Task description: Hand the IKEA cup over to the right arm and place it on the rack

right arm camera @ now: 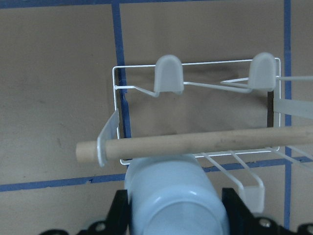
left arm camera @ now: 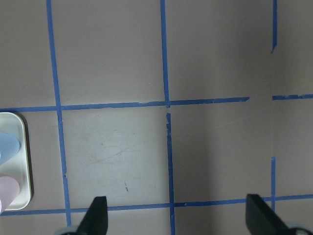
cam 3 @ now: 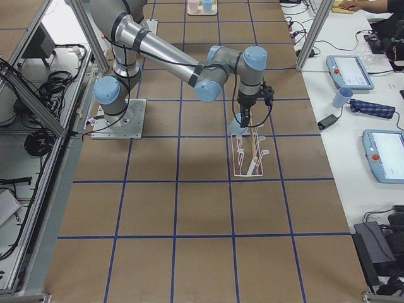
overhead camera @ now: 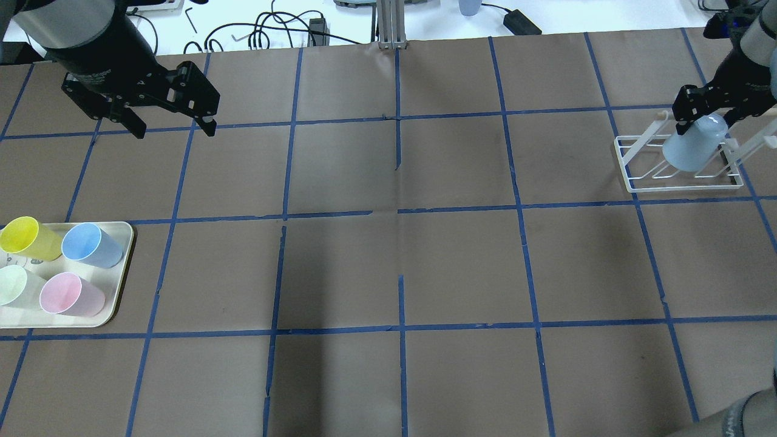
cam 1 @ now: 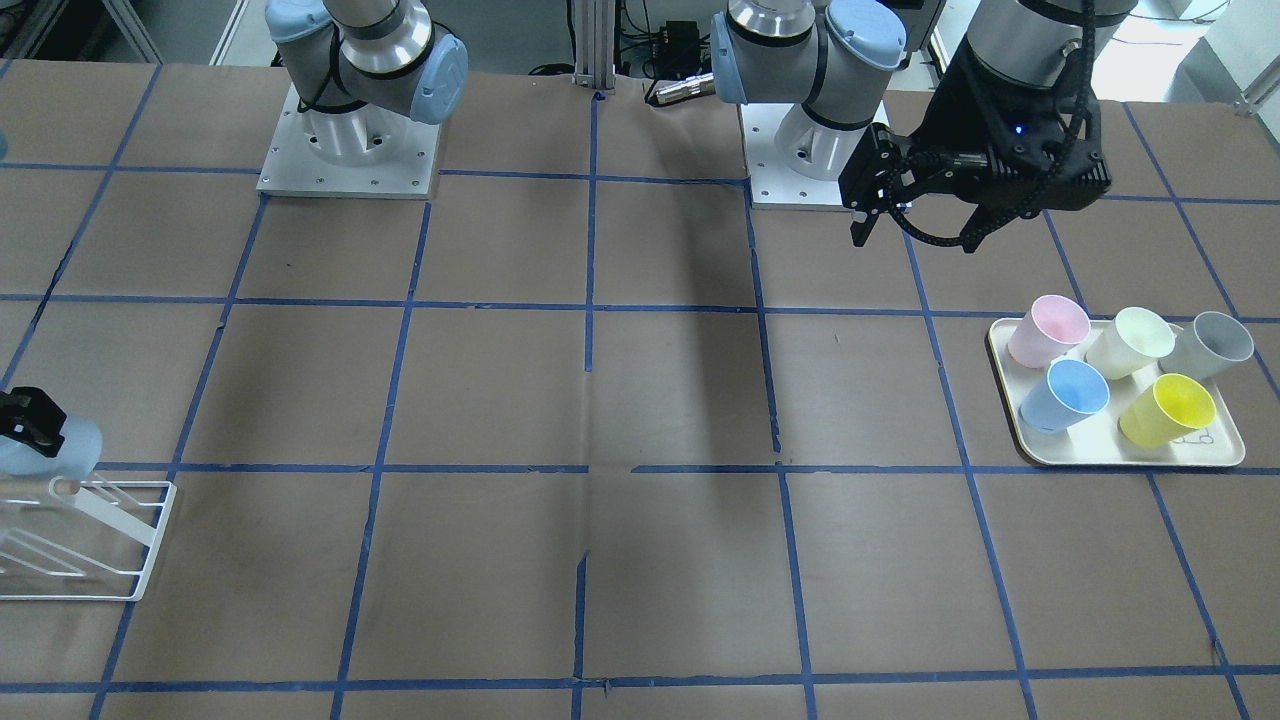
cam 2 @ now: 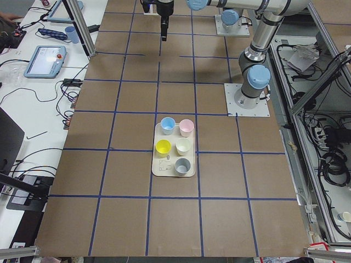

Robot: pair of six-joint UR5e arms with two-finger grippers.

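Note:
The pale ice-blue IKEA cup (overhead camera: 692, 149) is held in my right gripper (overhead camera: 704, 115), which is shut on its base end. The cup tilts mouth-down over the white wire rack (overhead camera: 631, 176) at the table's right end. In the right wrist view the cup (right arm camera: 171, 196) sits between the black fingers (right arm camera: 120, 210), just behind the rack's wooden dowel (right arm camera: 195, 142). I cannot tell whether the cup touches a prong. It also shows in the front-facing view (cam 1: 60, 450) above the rack (cam 1: 140, 560). My left gripper (overhead camera: 175, 130) is open and empty, hovering above the table at the far left.
A cream tray (overhead camera: 124, 243) at the front left holds several cups: sky-blue (overhead camera: 91, 244), yellow (overhead camera: 27, 238), pink (overhead camera: 70, 294), pale green (overhead camera: 15, 286) and grey (cam 1: 1212, 345). Blue tape lines grid the brown table. An operator sits past the long side opposite the arm bases.

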